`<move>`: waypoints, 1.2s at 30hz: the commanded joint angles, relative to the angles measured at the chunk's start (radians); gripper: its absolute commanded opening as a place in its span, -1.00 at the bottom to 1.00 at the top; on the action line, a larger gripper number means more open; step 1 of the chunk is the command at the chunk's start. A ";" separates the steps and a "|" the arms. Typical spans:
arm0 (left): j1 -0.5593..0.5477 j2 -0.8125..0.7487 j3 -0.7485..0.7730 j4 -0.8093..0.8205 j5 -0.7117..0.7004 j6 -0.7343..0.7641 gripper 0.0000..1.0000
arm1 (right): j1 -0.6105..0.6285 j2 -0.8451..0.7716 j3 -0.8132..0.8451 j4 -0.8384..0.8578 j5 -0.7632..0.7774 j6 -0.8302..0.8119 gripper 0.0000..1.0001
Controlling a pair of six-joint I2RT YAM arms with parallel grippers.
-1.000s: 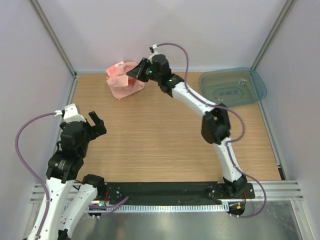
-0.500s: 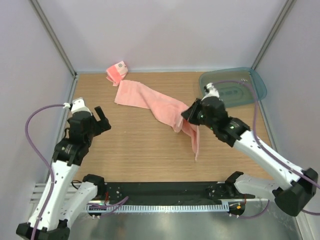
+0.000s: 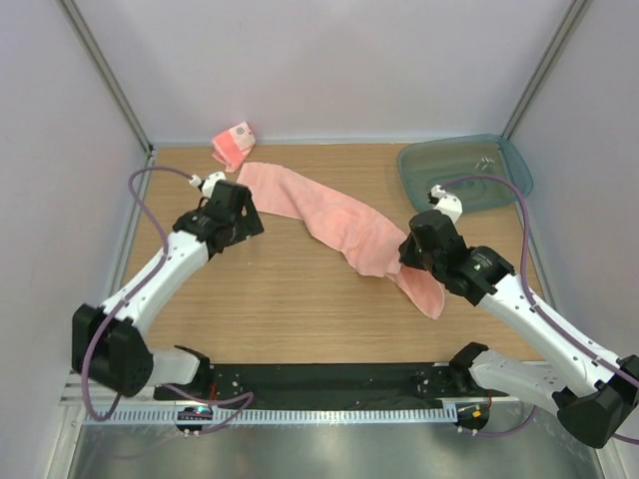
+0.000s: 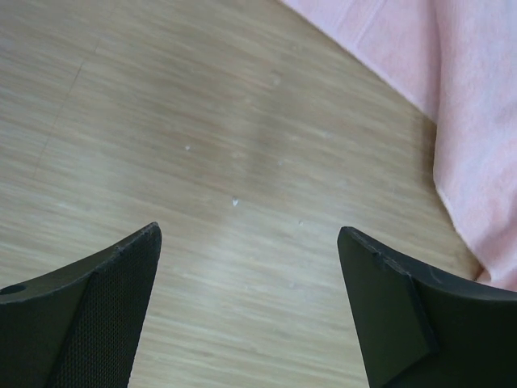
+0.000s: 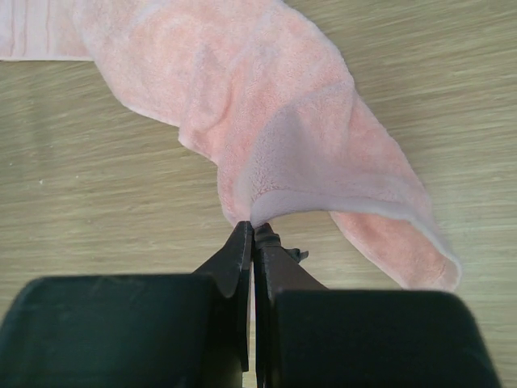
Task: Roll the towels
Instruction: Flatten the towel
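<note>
The larger plain salmon-pink towel (image 3: 334,220) lies stretched in a crumpled strip from the back left toward the middle right of the wooden table. It shows in the right wrist view (image 5: 283,105) and at the upper right of the left wrist view (image 4: 477,97). My right gripper (image 3: 407,255) is shut on a fold at its near right part (image 5: 254,226); a loose end hangs down to the right. My left gripper (image 3: 248,216) is open and empty (image 4: 249,233) over bare wood, just left of the towel's far end. The smaller striped towel (image 3: 233,145) lies bunched in the back left corner.
A teal see-through tray (image 3: 411,170) stands at the back right with a small metal item in it. Grey walls and metal posts close the table on three sides. A black rail runs along the near edge.
My right gripper has pulled the large towel out of the back left corner and drawn it toward the right and nearer. My left arm has reached forward to the towel's far left end.
</note>
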 commanded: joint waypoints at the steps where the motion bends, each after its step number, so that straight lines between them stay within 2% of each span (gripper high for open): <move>1: 0.021 0.121 0.154 0.072 -0.105 -0.023 0.81 | 0.002 -0.016 0.022 -0.035 0.085 -0.026 -0.98; 3: 0.089 0.218 0.188 0.103 -0.064 -0.020 0.81 | 0.002 -0.030 0.017 -0.047 0.088 -0.029 -0.98; 4: 0.121 0.244 0.200 0.124 0.011 -0.017 0.77 | 0.001 -0.031 0.016 -0.048 0.087 -0.031 -0.98; 7: 0.202 0.334 0.207 0.236 0.087 0.001 0.66 | -0.001 -0.042 0.006 -0.050 0.087 -0.034 -0.98; 11: 0.241 0.483 0.291 0.241 0.122 0.041 0.53 | 0.001 -0.048 -0.007 -0.029 0.062 -0.061 -0.98; 19: 0.270 0.722 0.518 0.230 0.127 0.093 0.49 | 0.001 -0.008 -0.010 0.013 0.013 -0.110 -0.98; 25: 0.288 0.799 0.592 0.218 0.133 0.089 0.41 | -0.001 0.013 -0.010 0.036 0.005 -0.132 -0.98; 36: 0.288 0.884 0.589 0.246 0.151 0.049 0.24 | -0.009 0.082 -0.012 0.067 -0.019 -0.143 -0.98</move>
